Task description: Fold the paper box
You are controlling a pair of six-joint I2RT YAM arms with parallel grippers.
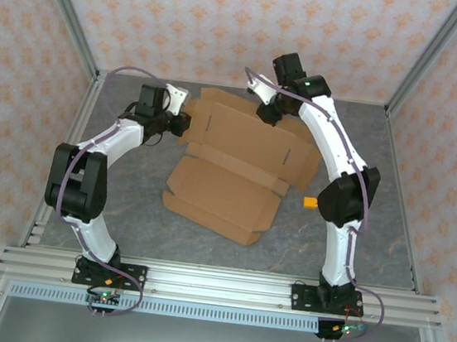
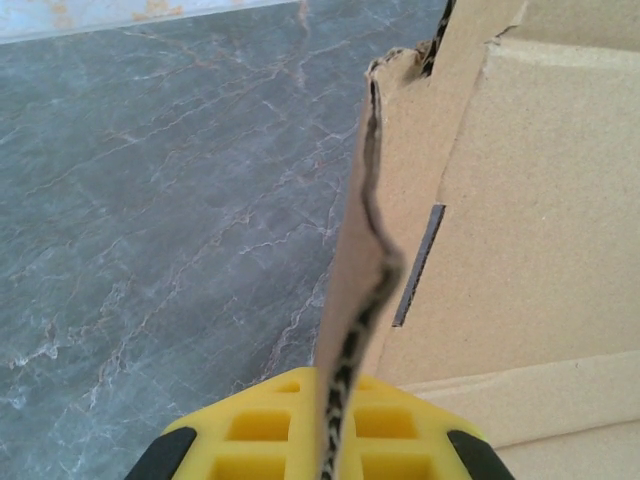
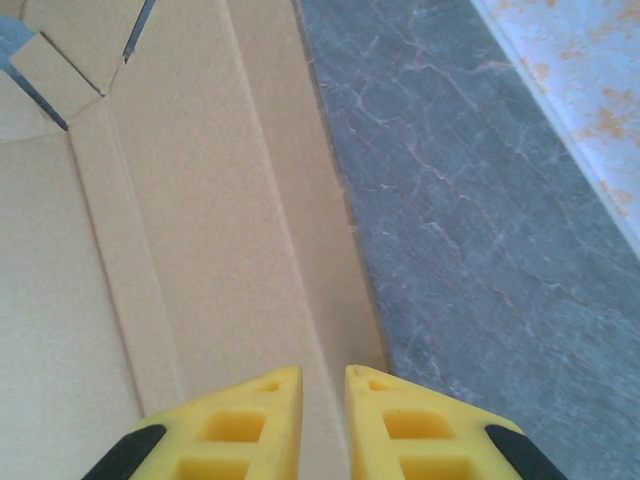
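Paper box [image 1: 237,168] part-flat at table [image 1: 374,239] centre, left gripper [image 2: 335,405] pinching its upturned left flap edge, right gripper [image 3: 323,385] over box's far edge, jaws a narrow slit, nothing visibly held

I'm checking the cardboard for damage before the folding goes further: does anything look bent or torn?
Yes. The flap of the paper box pinched in the left gripper has a wavy, buckled edge, and its top corner looks ragged, as if crushed or torn.
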